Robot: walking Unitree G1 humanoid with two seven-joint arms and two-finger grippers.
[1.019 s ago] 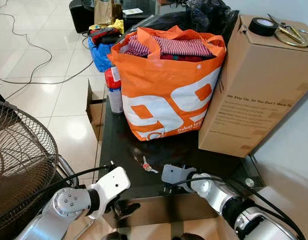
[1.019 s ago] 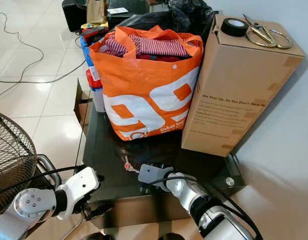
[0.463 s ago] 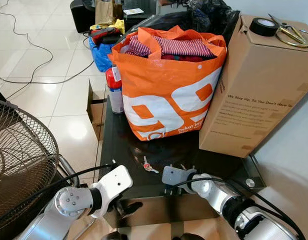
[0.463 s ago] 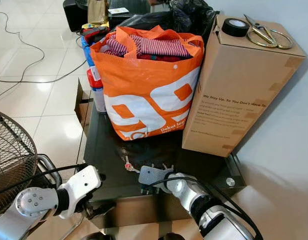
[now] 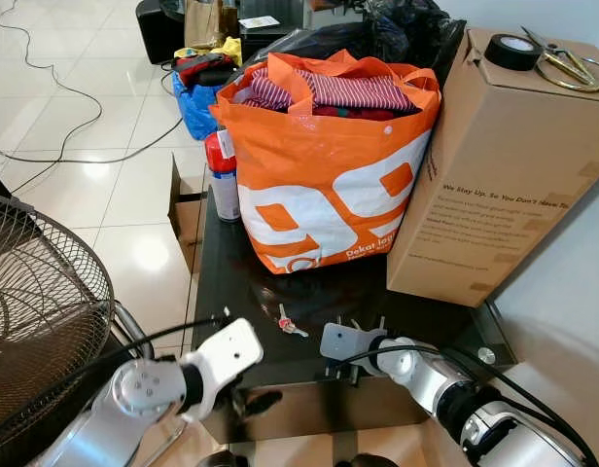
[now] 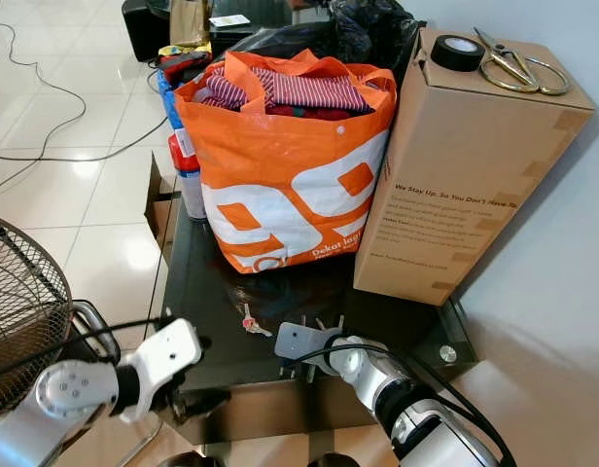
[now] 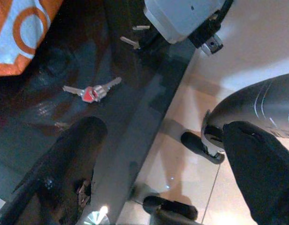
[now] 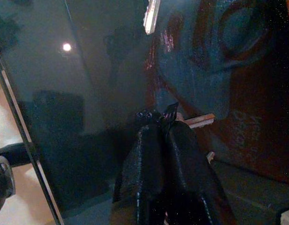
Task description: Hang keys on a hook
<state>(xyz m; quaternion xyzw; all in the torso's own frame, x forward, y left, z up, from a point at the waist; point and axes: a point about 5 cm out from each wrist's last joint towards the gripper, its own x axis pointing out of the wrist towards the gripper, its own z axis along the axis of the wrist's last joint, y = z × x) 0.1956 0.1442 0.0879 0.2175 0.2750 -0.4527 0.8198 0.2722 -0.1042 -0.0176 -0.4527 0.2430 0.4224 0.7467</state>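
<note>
R tool (image 8: 158, 123) pinched shut; keys (image 7: 92, 92) via L wrist.

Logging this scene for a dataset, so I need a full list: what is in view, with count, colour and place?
keys: two bunches, one with red tag, on dark glass table, one by right gripper
bag: one, orange, holding clothes, on table
box: one, brown, right of bag
tape roll: one, black, on box
scissors: one, on box
fan: one, dark, left
left gripper: open, near table edge
right gripper: shut, over table
</note>
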